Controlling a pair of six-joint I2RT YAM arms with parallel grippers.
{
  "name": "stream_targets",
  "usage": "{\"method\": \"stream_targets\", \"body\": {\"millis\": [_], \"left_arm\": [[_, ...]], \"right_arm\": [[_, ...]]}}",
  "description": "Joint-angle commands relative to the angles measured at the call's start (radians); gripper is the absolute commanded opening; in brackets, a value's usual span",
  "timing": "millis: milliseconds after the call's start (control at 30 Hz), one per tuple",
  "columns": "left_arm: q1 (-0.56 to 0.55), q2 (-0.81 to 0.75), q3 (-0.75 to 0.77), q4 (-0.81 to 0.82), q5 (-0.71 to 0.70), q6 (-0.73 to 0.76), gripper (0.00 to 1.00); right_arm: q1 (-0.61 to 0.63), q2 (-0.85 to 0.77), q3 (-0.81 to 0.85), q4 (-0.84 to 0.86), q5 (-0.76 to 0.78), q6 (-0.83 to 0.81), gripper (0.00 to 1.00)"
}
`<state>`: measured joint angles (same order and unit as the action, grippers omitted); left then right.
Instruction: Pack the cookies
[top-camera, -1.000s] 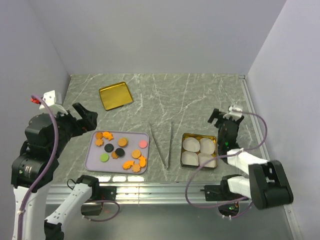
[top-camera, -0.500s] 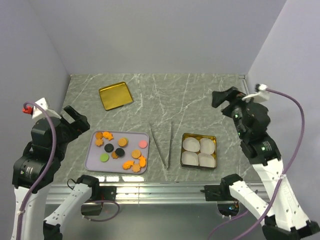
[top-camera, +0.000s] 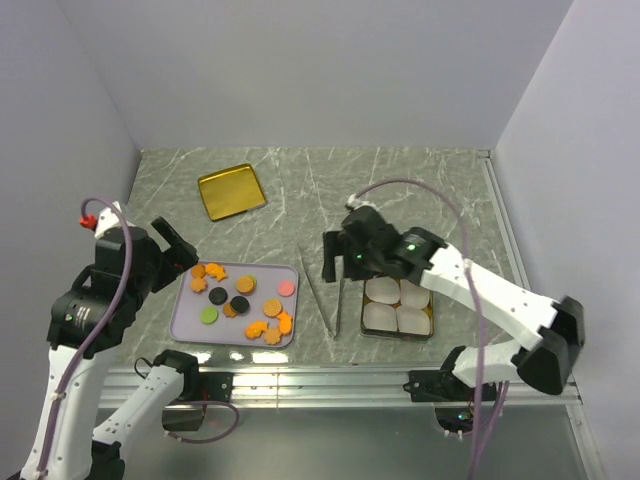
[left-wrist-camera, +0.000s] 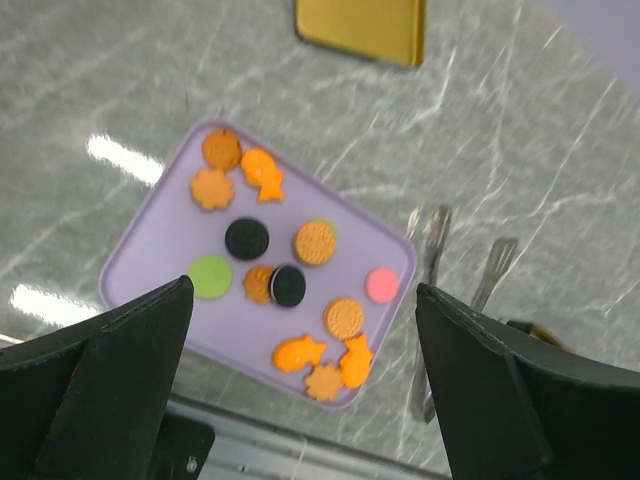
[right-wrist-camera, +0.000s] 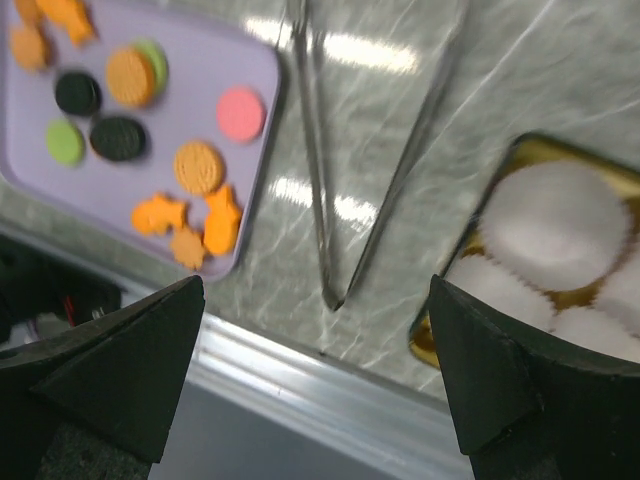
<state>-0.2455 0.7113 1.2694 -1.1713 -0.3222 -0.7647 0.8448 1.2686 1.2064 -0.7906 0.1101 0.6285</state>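
Note:
The cookies (top-camera: 240, 300) lie spread on a lavender tray (top-camera: 184, 328): orange rounds and flower shapes, two black discs, a green one and a pink one. My left gripper (top-camera: 180, 250) hovers open above the tray's left edge. In the left wrist view the cookies (left-wrist-camera: 315, 242) show between its wide fingers (left-wrist-camera: 120, 370), nothing held. My right gripper (top-camera: 335, 257) hangs open over the metal tongs (top-camera: 325, 290), between the tray and the gold tin (top-camera: 430, 275). The right wrist view shows cookies (right-wrist-camera: 198, 167), tongs (right-wrist-camera: 310, 150) and white paper cups (right-wrist-camera: 555, 225).
The gold tin holds several white paper cups (top-camera: 398, 303). Its gold lid (top-camera: 230, 190) lies at the back left. The tongs (left-wrist-camera: 432, 250) lie just right of the tray (left-wrist-camera: 150, 250). The table's metal front rail (right-wrist-camera: 300, 390) runs close below.
My right arm has swung from the right wall across to the middle, above the tongs. My left arm has shifted slightly nearer the tray. Both grippers stay open.

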Motion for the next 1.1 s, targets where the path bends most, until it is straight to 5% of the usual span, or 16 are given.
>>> {"method": "stream_targets", "body": {"millis": [0, 467, 1067], "left_arm": [[-0.003, -0.033, -0.051, -0.01, 0.081, -0.028, 0.99], [-0.003, -0.065, -0.105, 0.027, 0.115, 0.042, 0.93], [-0.003, -0.024, -0.133, 0.068, 0.132, 0.117, 0.92]], "right_arm": [[0.077, 0.089, 0.024, 0.004, -0.075, 0.034, 1.0], [0.091, 0.435, 0.079, 0.044, -0.138, 0.105, 1.0], [0.091, 0.554, 0.107, -0.024, -0.036, 0.194, 1.0]]}}
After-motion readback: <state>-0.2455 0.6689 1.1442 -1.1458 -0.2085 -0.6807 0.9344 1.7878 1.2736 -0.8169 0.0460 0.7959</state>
